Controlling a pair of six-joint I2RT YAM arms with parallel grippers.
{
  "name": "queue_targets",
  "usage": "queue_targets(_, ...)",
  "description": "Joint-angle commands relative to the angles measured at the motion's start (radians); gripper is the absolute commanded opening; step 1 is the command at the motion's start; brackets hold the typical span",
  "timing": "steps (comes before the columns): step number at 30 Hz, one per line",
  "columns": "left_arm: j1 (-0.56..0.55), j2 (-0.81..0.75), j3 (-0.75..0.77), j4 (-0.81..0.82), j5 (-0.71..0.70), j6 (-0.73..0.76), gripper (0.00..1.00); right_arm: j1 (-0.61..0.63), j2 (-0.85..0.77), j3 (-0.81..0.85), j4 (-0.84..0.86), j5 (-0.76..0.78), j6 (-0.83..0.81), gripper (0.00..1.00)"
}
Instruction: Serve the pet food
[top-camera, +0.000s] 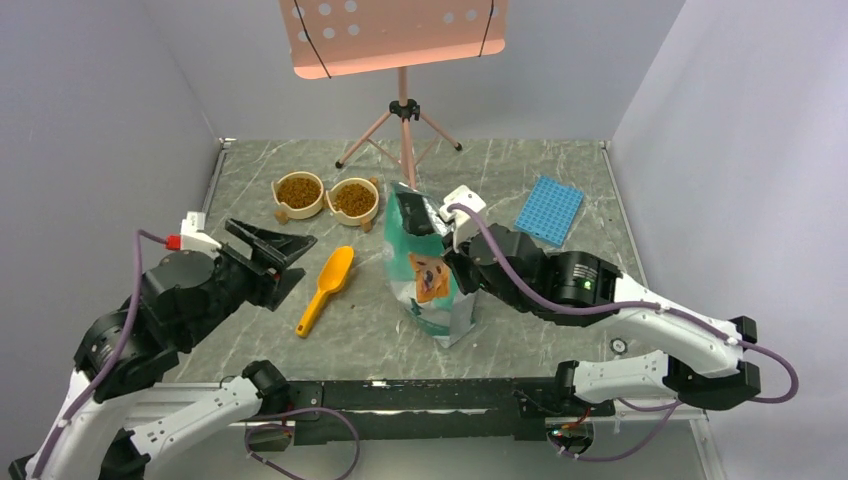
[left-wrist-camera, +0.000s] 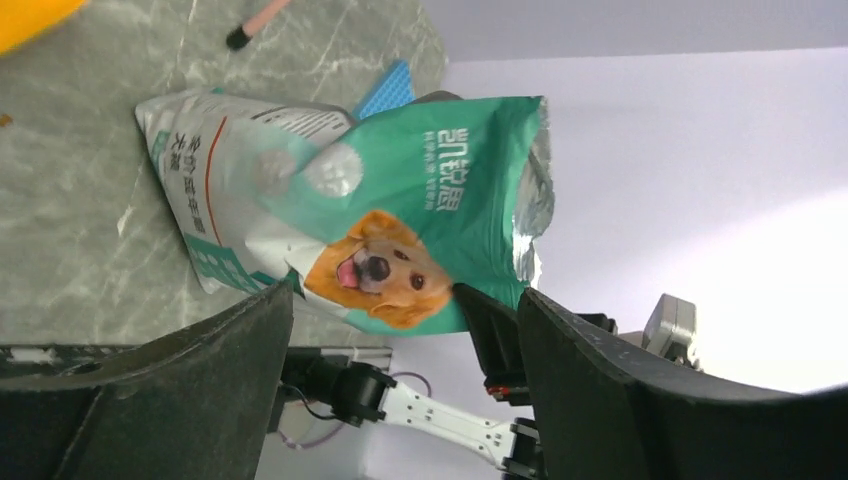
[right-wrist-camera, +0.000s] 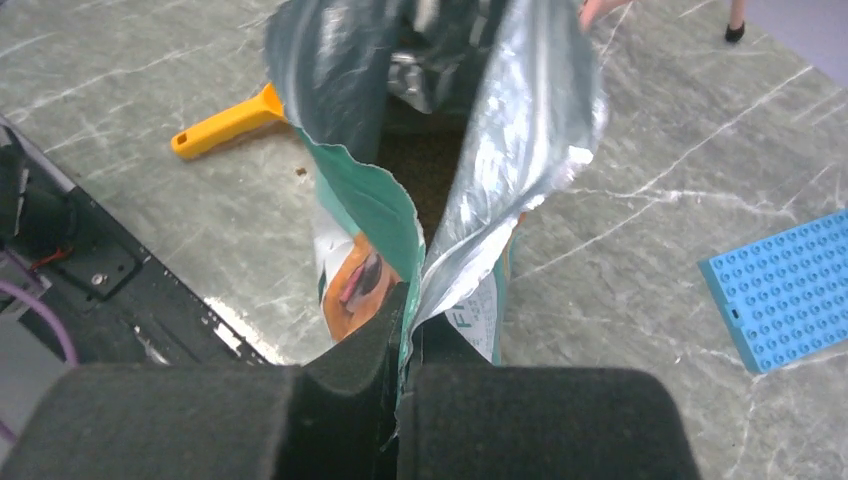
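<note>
On the table (top-camera: 520, 165), right hand (right-wrist-camera: 407, 318) pinches bag (right-wrist-camera: 530, 140); pet food (top-camera: 298, 189) fills bowls (top-camera: 301, 212) leftward.

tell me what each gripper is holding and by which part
The right gripper is shut on the teal bag, pinching the edge of its open top. The left gripper is open and holds nothing.

Scoop (right-wrist-camera: 225, 122) bowl hidden behind bag (right-wrist-camera: 520, 130); blue plate (right-wrist-camera: 780, 295) cut by right edge; pet food (right-wrist-camera: 430, 172) inside dim.
</note>
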Motion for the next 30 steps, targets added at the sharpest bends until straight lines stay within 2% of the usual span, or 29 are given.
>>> queue_targets(1,0.004,0.041,-0.061,0.049,0.113,-0.224,0.89,-0.02,-0.075,0.063,0.049,-0.144,0.012,0.0)
queue_targets(5,0.004,0.075,-0.089,0.206,0.141,-0.338,0.93,-0.019,-0.067,0.072,0.034,-0.17,0.003,0.0)
queue_targets(7,0.009,0.123,-0.051,0.215,0.121,-0.375,0.93,-0.02,-0.065,0.075,0.03,-0.183,-0.009,0.0)
queue_targets(9,0.027,0.188,0.024,0.167,0.132,-0.41,0.88,-0.019,-0.062,0.081,0.019,-0.191,-0.019,0.0)
queue_targets(12,0.103,0.324,0.209,0.041,0.241,-0.401,0.89,-0.02,-0.062,0.081,0.011,-0.203,-0.04,0.0)
queue_targets(16,0.229,0.554,0.467,-0.175,0.395,-0.311,0.89,-0.02,-0.066,0.067,0.011,-0.22,-0.062,0.0)
queue_targets(22,0.247,0.776,0.734,-0.339,0.481,-0.2,0.82,-0.019,-0.079,0.045,0.017,-0.214,-0.082,0.0)
queue_targets(26,0.229,0.853,0.777,-0.384,0.514,-0.154,0.76,-0.02,-0.08,0.043,0.021,-0.214,-0.088,0.0)
queue_targets(30,0.209,0.875,0.771,-0.349,0.503,-0.128,0.6,-0.02,-0.075,0.058,0.004,-0.211,-0.087,0.0)
